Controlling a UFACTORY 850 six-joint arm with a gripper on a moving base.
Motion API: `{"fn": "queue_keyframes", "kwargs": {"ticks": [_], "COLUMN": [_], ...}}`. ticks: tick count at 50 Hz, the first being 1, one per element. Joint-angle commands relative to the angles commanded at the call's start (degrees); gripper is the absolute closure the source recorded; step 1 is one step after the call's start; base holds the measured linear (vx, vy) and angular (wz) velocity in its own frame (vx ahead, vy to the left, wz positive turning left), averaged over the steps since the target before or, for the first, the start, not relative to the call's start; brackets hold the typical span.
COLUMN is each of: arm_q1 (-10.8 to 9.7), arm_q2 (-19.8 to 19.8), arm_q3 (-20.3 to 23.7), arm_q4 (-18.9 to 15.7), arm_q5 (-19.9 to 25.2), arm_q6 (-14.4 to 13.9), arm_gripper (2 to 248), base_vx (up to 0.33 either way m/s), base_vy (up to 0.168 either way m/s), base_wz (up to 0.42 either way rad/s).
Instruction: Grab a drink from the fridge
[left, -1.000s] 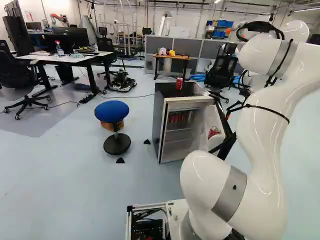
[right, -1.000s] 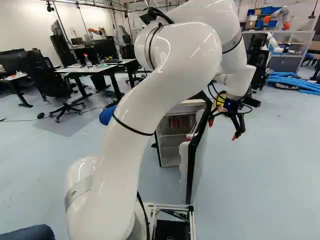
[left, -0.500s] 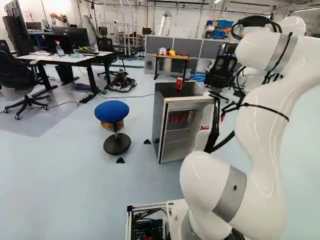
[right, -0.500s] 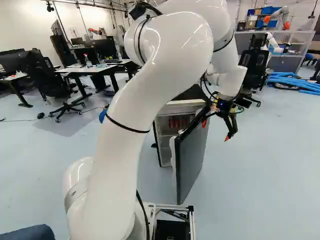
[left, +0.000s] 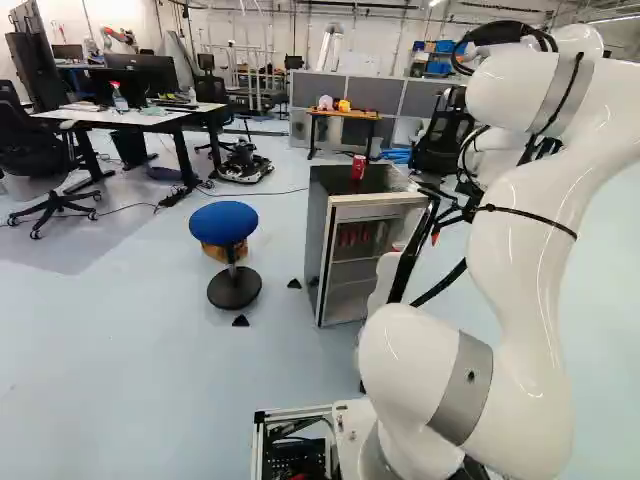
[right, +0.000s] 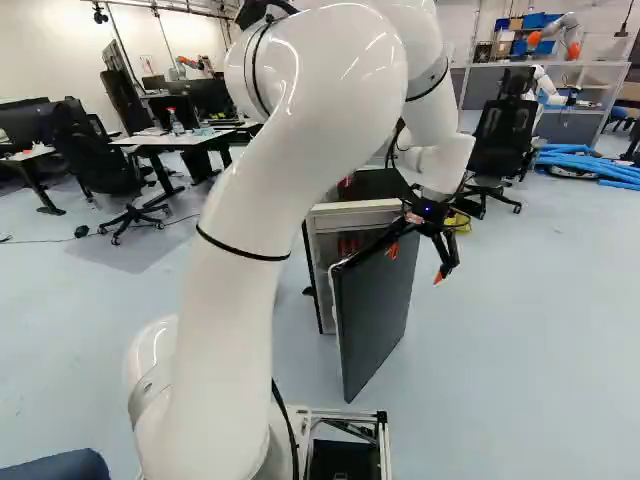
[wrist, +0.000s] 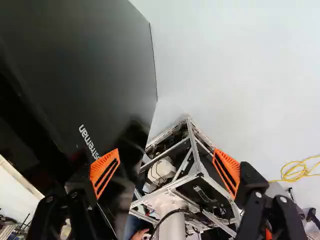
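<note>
Spread wide with nothing between its orange pads (wrist: 104, 172), the black gripper (right: 415, 264) hangs at the outer face of the fridge door (right: 375, 320), one finger right by the dark panel, though whether they touch cannot be told. Past the door, to the gripper's left, red drink cans (left: 353, 235) sit inside the open fridge (left: 318, 225), and another red can (left: 358, 168) stands on its top; the wheeled base (wrist: 205, 195) shows ahead between the fingers.

Round blue stool (left: 223, 222) with black base (left: 234, 290); white desk (left: 140, 118) bearing a spray bottle (left: 119, 99); office chair (right: 503, 138) near blue tubes (right: 592, 166)
</note>
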Motion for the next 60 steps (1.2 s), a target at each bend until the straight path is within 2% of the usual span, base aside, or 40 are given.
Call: {"fn": "queue_keyframes", "kwargs": {"ticks": [34,60], "arm_q1": [4.38,8.55], "arm_q2": [3.72,5.97], "arm_q3": [6.33,10.05], "arm_q4": [0.00,0.00], "arm_q5": [0.93,6.13], "arm_q6": [0.00,0.00], "arm_gripper": [3,3], "base_vx": [0.000,0.000], "base_vy": [0.000,0.000], "base_wz": [0.000,0.000]}}
